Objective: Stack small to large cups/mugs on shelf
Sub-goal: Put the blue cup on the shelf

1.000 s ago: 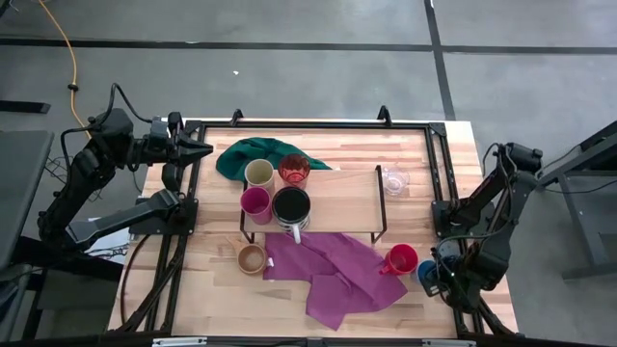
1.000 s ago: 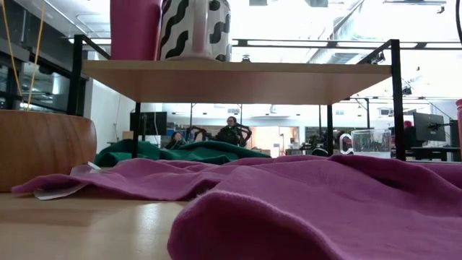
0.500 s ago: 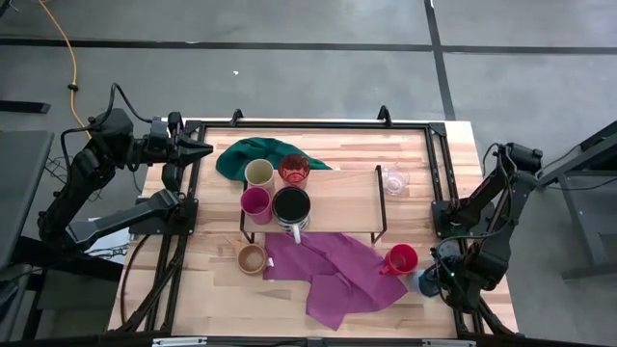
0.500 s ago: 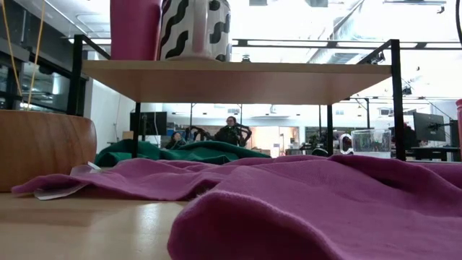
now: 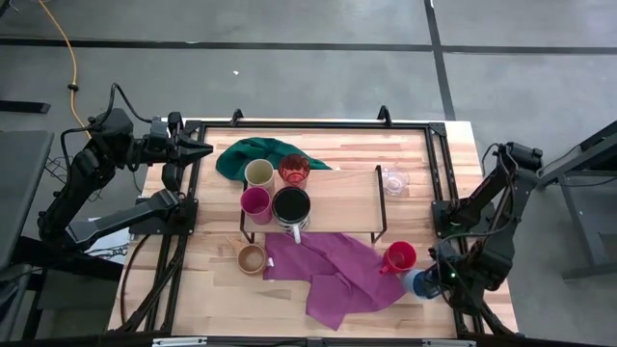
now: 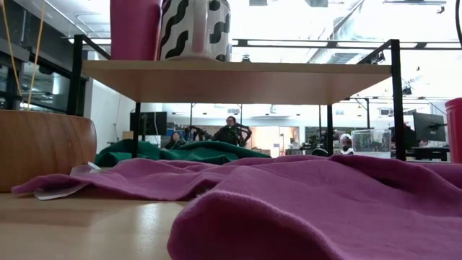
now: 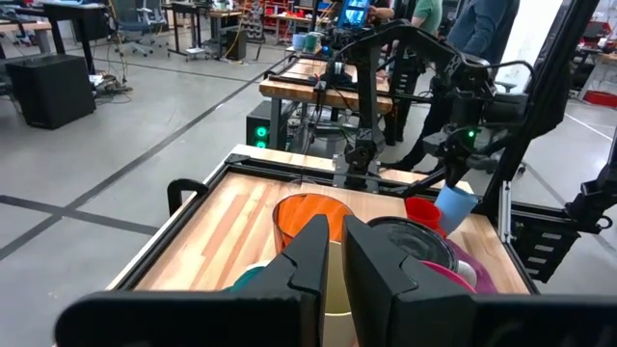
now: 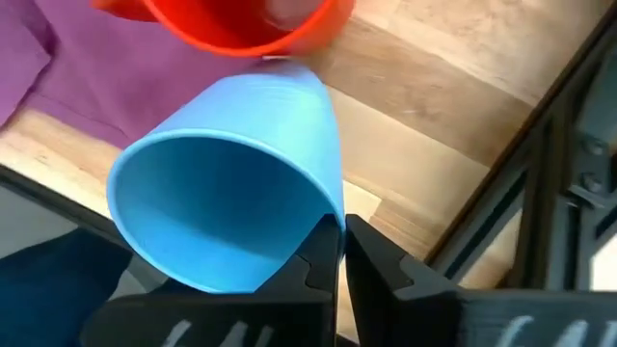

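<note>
From above, the right gripper [image 5: 431, 280] sat at the desk's [image 5: 415, 154] right front edge, clamped on the rim of the blue cup [image 5: 419, 281], which lay tilted just beside the red handled mug [image 5: 400, 258]. The left gripper [image 5: 204, 148] waited over the desk's far left corner, its fingers nearly together and holding nothing. On the shelf [image 5: 337, 198] stood the cream cup [image 5: 258, 173], translucent red cup [image 5: 294, 170], magenta cup [image 5: 255, 203] and striped mug [image 5: 291, 205]. The glass cup [image 5: 394, 180] stood beside the shelf's right end, the wooden cup [image 5: 252, 258] by the purple cloth [image 5: 333, 275].

At desk height, the purple cloth filled the foreground under the shelf.

The left wrist view showed the far arm holding the blue cup tipped.

The right wrist view showed the fingers [image 8: 318, 265] pinching the blue cup's wall.
</note>
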`<state>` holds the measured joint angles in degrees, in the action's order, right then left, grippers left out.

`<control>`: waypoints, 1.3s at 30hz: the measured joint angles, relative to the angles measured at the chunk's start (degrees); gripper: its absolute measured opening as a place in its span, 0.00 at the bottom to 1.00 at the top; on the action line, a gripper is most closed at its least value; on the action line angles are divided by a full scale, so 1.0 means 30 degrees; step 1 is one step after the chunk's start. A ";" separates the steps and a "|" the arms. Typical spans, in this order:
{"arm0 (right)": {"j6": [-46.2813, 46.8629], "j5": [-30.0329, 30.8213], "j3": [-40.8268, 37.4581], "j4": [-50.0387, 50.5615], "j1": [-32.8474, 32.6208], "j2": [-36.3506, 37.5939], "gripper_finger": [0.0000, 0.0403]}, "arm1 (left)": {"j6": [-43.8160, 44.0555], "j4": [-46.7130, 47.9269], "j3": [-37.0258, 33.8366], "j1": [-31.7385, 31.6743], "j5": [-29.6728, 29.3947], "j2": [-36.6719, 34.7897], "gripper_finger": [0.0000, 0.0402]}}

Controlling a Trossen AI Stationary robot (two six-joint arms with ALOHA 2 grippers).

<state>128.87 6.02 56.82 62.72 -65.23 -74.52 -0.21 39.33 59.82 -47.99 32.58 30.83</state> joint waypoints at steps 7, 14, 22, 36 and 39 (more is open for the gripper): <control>-0.1534 0.0548 0.2218 0.1284 -0.0007 0.0007 0.00 | -0.0138 0.0000 0.0002 0.0004 0.0000 0.0000 0.06; -0.3735 0.5104 0.5122 0.1810 -0.0007 0.0007 0.00 | -0.0138 0.0000 -0.0002 0.0007 0.0000 0.0000 0.06; -0.5701 0.9515 0.8380 0.4601 0.1133 0.0015 0.00 | -0.0283 0.0000 0.0005 0.0003 0.0000 0.0000 0.06; -1.8018 0.8103 1.2948 0.5988 0.9274 0.0015 0.00 | -0.0501 0.0000 0.0005 0.0005 0.1205 0.0000 0.06; -2.0731 0.7002 1.3847 0.5982 1.1281 0.0015 0.00 | -0.0502 0.0000 0.0005 0.0000 0.1519 0.0000 0.06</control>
<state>66.67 27.03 98.36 80.66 -31.39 -74.48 -1.72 39.33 59.83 -47.99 37.14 30.83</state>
